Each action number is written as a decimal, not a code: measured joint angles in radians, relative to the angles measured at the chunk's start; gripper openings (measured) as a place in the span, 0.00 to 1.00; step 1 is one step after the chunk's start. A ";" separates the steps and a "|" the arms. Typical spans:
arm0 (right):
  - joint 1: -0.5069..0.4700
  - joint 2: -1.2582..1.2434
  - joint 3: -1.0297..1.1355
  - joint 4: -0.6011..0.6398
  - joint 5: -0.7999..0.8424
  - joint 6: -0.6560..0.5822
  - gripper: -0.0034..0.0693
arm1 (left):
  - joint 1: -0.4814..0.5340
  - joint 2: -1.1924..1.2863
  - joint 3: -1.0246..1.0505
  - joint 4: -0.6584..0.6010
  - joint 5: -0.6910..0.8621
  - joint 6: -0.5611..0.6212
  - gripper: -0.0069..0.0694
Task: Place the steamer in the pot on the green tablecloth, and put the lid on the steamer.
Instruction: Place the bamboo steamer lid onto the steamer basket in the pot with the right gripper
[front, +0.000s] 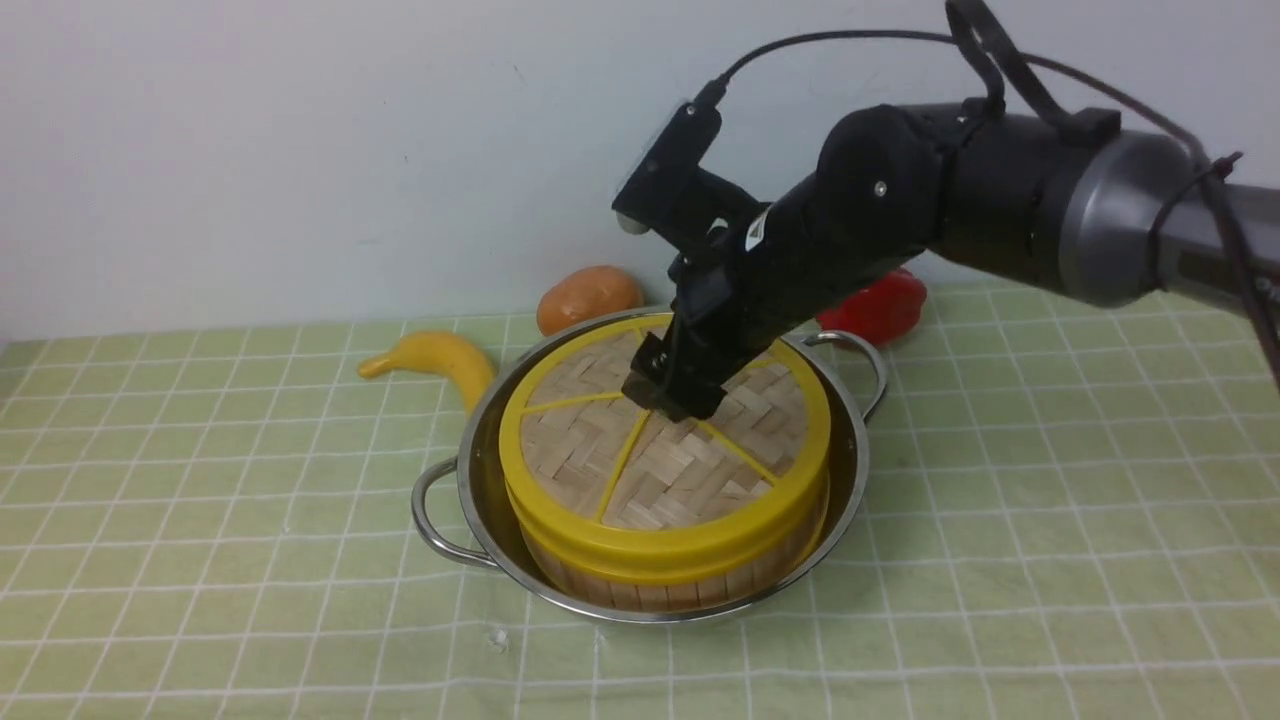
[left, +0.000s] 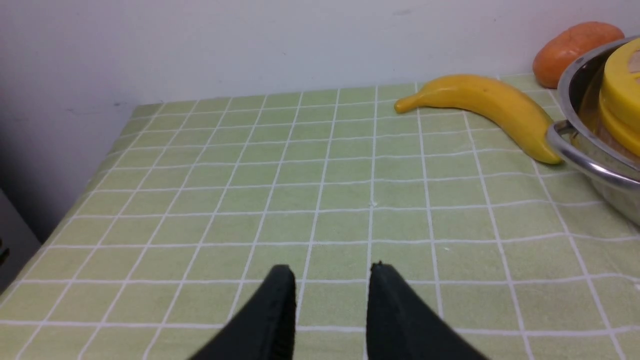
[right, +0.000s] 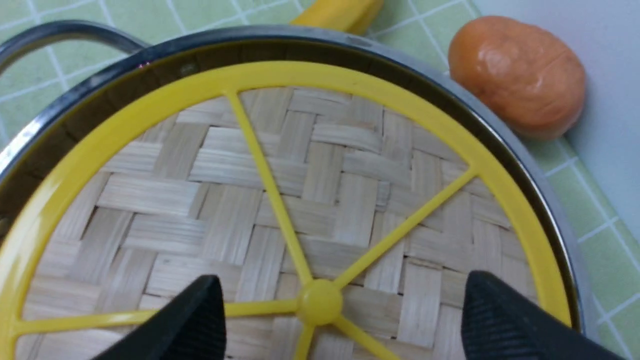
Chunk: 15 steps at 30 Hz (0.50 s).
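The pot (front: 470, 500) stands on the green tablecloth (front: 200, 500). The steamer (front: 650, 590) sits inside it, and only its slatted side wall shows. The lid (front: 620, 470) lies flat on the steamer and covers it. My right gripper (front: 672, 395) is open just above the lid's centre, with one finger on each side of the yellow knob (right: 320, 302). The right wrist view shows the lid (right: 320, 200) inside the pot's rim (right: 280, 32), with the gripper (right: 342, 280) holding nothing. My left gripper (left: 330, 267) is open and empty over bare cloth, left of the pot (left: 590, 165).
A yellow banana (front: 440, 360) lies just behind the pot on its left. An orange fruit (front: 588, 297) and a red pepper (front: 880, 305) sit behind the pot by the white wall. The cloth's left edge (left: 100, 165) drops off near the wall.
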 joint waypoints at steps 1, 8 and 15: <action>0.000 0.006 0.000 -0.004 -0.009 0.000 0.84 | 0.000 0.000 0.000 0.000 0.000 0.000 0.36; 0.002 0.051 0.000 -0.011 0.000 0.000 0.73 | 0.000 0.000 0.000 0.000 0.000 0.000 0.36; 0.030 0.044 -0.001 -0.059 0.018 0.000 0.72 | 0.000 0.000 0.000 0.000 0.000 0.000 0.36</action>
